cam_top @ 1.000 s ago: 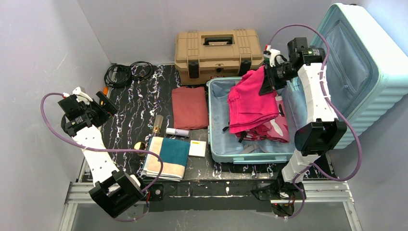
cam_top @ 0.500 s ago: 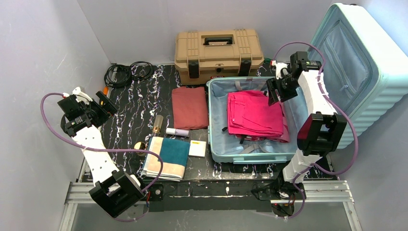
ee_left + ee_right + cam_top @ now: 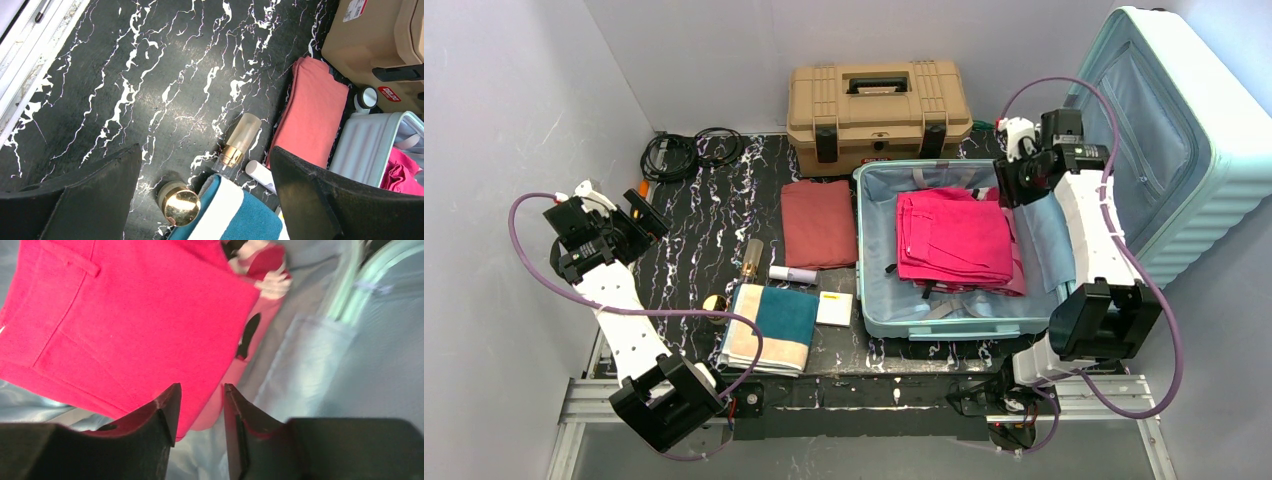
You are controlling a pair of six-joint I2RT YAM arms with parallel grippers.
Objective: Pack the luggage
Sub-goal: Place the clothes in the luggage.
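Luggage [image 3: 924, 327] lies open on the right half of the table [image 3: 714, 230], lid leaning up to the right. Folded pink clothes [image 3: 954, 238] lie inside. Right gripper [image 3: 199, 396] hangs over the clothes' edge, jaws narrowly parted, empty. Left gripper [image 3: 204, 155] hangs over the table's left side, jaws wide, empty.

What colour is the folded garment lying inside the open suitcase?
The garment is magenta pink, clearest in the top view.
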